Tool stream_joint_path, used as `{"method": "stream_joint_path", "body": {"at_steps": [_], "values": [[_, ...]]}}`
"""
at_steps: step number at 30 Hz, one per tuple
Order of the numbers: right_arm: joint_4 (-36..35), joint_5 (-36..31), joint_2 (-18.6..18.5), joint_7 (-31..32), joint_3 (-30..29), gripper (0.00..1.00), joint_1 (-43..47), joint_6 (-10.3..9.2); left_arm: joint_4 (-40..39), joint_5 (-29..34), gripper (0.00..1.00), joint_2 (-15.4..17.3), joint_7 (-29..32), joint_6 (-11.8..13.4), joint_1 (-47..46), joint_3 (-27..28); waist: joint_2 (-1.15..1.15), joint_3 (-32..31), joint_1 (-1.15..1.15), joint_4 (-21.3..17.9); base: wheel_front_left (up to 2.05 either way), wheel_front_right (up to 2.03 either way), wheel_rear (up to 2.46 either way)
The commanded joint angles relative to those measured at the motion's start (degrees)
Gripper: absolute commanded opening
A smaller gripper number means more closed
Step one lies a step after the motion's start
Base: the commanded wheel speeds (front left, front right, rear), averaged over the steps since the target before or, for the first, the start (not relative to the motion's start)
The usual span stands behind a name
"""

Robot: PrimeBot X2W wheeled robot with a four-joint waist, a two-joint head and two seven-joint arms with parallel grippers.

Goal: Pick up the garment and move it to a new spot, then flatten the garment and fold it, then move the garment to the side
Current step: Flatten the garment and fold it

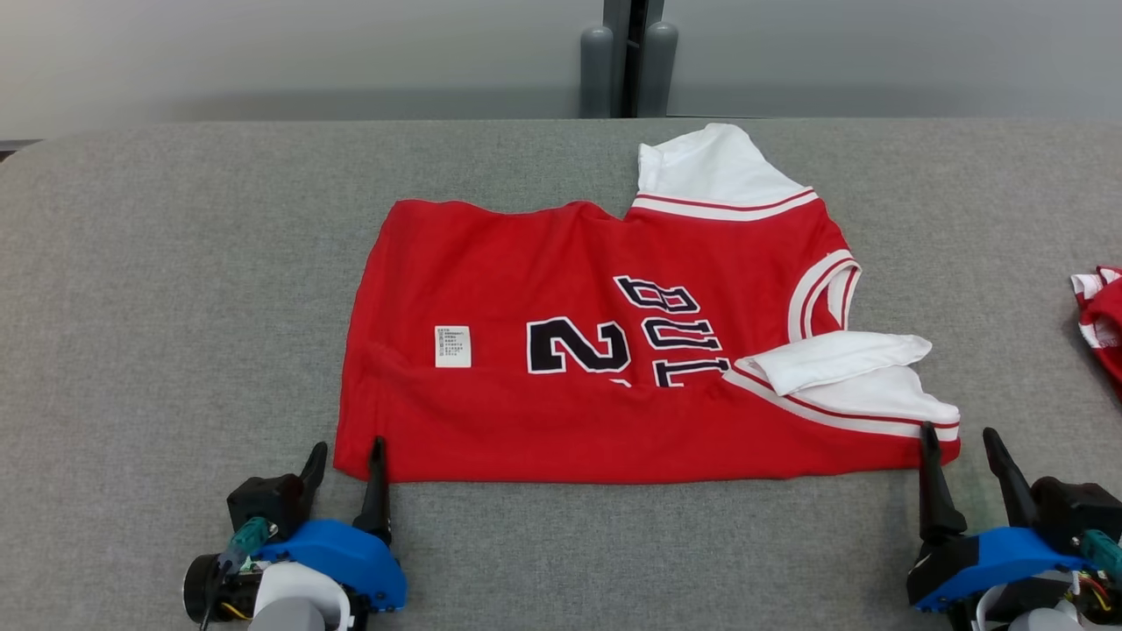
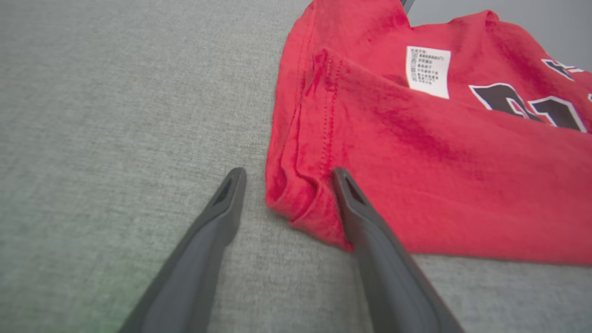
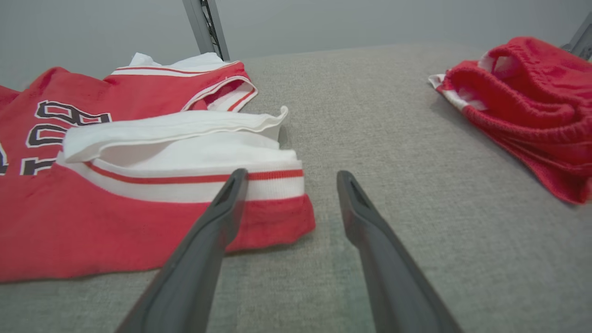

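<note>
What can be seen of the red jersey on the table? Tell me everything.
The red jersey looks like soft knit, with white sleeves trimmed in red stripes, dark white-outlined lettering and a white care label. It lies flat on the grey table, hem toward the robot's left, collar toward its right, its near part apparently folded over, cutting off the print. The open left gripper straddles its near hem corner, the open right gripper its near sleeve corner; contact is unclear.

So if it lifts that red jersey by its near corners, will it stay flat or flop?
Probably flop: the jersey lies limp, its white sleeve folded over itself. Looks thin and light, so likely sags in the middle.
</note>
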Motion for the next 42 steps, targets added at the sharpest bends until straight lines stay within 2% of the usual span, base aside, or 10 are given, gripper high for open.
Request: {"method": "stream_joint_path", "body": {"at_steps": [1, 2, 13, 14, 15, 16, 22, 32, 37, 42], "values": [[0.32, -0.16, -0.06, -0.18, -0.94, 1.0, -1.45, 0.0, 3.13, -0.43, 0.07, -0.12, 1.19, -0.47, 0.32, -1.34, 0.0, 0.2, 0.0, 0.14, 0.0, 0.0, 0.0], [0.59, -0.09, -0.06, -0.19, -1.53, 1.0, -1.71, 0.0, 3.88, -0.91, 0.0, -0.22, 1.27, -0.7, 0.36, -1.96, 0.0, 0.25, 0.0, 0.22, 0.0, 0.0, 0.0], [14.72, 2.41, 0.11, 0.18, -0.45, 1.0, -6.31, 0.01, 5.28, -2.86, 0.0, -0.23, 1.36, -1.64, -0.42, -5.37, 0.0, 1.05, 0.0, 1.4, 0.0, 0.0, 0.0], [15.66, 2.68, 0.23, 0.23, -0.11, 0.83, -6.63, 0.01, 5.05, -2.97, 0.0, -0.25, 1.36, -1.69, -0.31, -5.52, 0.0, 1.04, 0.0, 1.47, 0.0, 0.0, 0.0], [16.52, 2.9, 0.29, 0.31, 0.23, 0.26, -6.92, 0.02, 4.7, -3.06, 0.0, -0.26, 1.36, -1.73, -0.12, -5.6, 0.0, 1.01, 0.0, 1.53, 0.0, 0.0, 0.0], [17.01, 3.23, 0.35, 0.37, 0.59, 0.0, -7.04, 0.02, 4.26, -3.18, 0.0, -0.28, 1.35, -1.77, 0.09, -5.6, 0.0, 0.91, 0.0, 1.58, 0.0, 0.0, 0.0], [15.52, 4.38, -0.03, 0.17, 0.16, 0.0, -6.16, -0.01, -0.5, -3.45, 0.0, -0.13, 0.84, -1.86, 1.19, -4.37, 0.0, -0.58, 0.0, 1.87, 0.0, 0.0, 0.0], [-0.75, 7.39, -0.11, -0.11, -2.63, 0.0, -2.44, -0.01, -11.85, -4.08, 0.0, 0.04, 0.56, -0.7, 5.05, -1.6, 0.0, -7.94, 0.0, 2.31, 0.0, 0.0, 0.0], [-5.39, 8.73, -0.17, -0.12, -3.05, 0.0, 4.29, -0.03, -12.45, -5.05, 0.0, 0.04, 0.57, 0.24, 9.86, -2.76, 0.0, -11.74, 0.0, 2.59, 0.0, 0.0, 0.0], [-3.88, 8.87, -0.18, -0.12, -2.62, 0.0, 12.48, -0.04, -10.68, -6.53, 0.0, 0.11, 0.56, 1.29, 16.1, -5.08, 0.0, -12.78, 0.0, 2.75, 0.0, 0.0, 0.0]]}}
